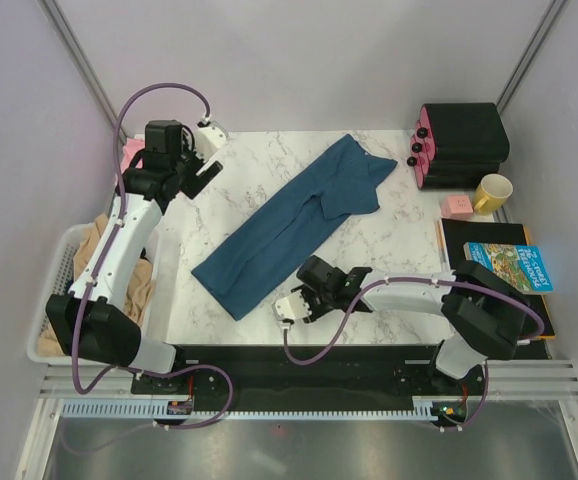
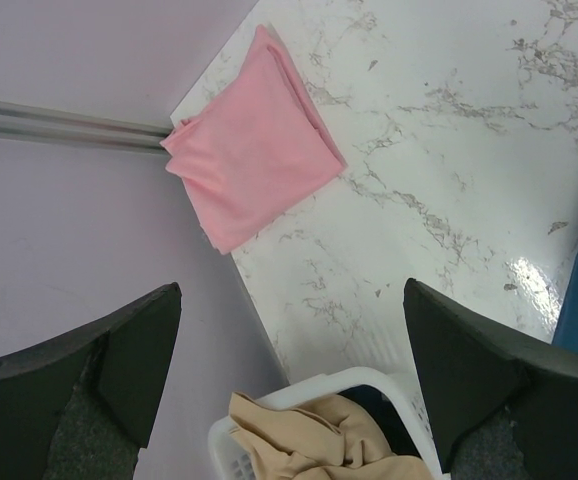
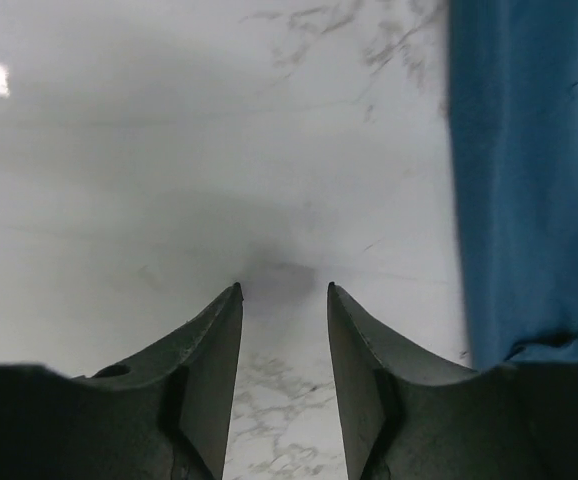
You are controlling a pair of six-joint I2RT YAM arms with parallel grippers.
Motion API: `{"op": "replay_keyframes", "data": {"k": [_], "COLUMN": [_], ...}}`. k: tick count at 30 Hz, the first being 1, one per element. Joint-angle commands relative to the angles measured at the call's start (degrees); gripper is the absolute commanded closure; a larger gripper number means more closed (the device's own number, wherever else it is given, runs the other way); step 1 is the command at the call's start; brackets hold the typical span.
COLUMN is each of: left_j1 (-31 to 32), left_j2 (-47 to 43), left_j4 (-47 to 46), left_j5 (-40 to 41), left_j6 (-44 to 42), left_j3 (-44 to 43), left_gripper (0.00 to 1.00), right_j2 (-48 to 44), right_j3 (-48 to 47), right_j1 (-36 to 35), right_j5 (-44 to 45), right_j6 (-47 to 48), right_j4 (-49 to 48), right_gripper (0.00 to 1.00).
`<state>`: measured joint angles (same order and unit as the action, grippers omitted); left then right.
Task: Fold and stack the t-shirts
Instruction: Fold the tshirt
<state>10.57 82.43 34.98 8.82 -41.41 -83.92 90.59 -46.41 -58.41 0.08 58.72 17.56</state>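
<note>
A dark teal-blue t-shirt [image 1: 299,225], folded into a long strip, lies diagonally across the marble table [image 1: 399,240]. Its edge shows at the right of the right wrist view [image 3: 529,180]. A pale pink t-shirt [image 2: 249,140], folded, rests at the table's far left corner, mostly hidden behind the left arm in the top view [image 1: 132,152]. My left gripper [image 1: 209,155] hovers wide open near that corner, nothing between its fingers [image 2: 294,290]. My right gripper [image 1: 294,303] sits low over bare table beside the strip's near end, jaws apart and empty [image 3: 284,287].
A white basket [image 1: 69,260] holding beige cloth [image 2: 309,440] stands left of the table. A black box with a pink front and black knobs [image 1: 464,140], a yellow mug [image 1: 493,192], a small pink block [image 1: 457,206] and a blue printed book [image 1: 509,266] on a black pad occupy the right side.
</note>
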Motion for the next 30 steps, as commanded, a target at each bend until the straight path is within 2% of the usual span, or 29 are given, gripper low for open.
{"op": "replay_keyframes", "data": {"k": [1,9,15,18,19,23,30], "left_j1": [-0.2,-0.2,-0.2,-0.2,-0.2,-0.3,-0.3], "left_j2": [-3.0,-6.2,-6.5,-6.4,-6.3,-5.8,-4.1], "left_j4": [-1.9,-3.5,-4.7,-5.1,-5.4,-6.1,-6.5], "left_j5": [1.3,2.8,3.3,3.2,3.2,3.2,2.1], "left_j6": [2.6,2.2,1.8,1.5,1.2,0.3,-1.0], "left_j3": [3.1,8.1,8.3,8.3,8.2,7.7,6.1], "left_gripper": [0.00,0.00,0.00,0.00,0.00,0.00,0.00], "right_j2": [8.3,17.3,21.6,22.8,23.0,22.1,10.3], "right_j3": [-0.3,-7.7,-11.6,-12.5,-12.7,-12.5,-6.0], "right_j1": [-0.5,-0.5,-0.6,-0.5,-0.5,-0.5,-0.4], "right_j5": [0.8,0.1,-1.6,-2.2,-2.4,-3.0,-7.1], "right_j6": [5.2,10.0,12.9,13.0,13.0,12.2,9.0], "right_j4": [-8.0,-9.8,-9.4,-8.0,-7.4,-4.6,3.7], "right_gripper": [0.51,0.52,0.57,0.79,1.00,1.00,1.00]}}
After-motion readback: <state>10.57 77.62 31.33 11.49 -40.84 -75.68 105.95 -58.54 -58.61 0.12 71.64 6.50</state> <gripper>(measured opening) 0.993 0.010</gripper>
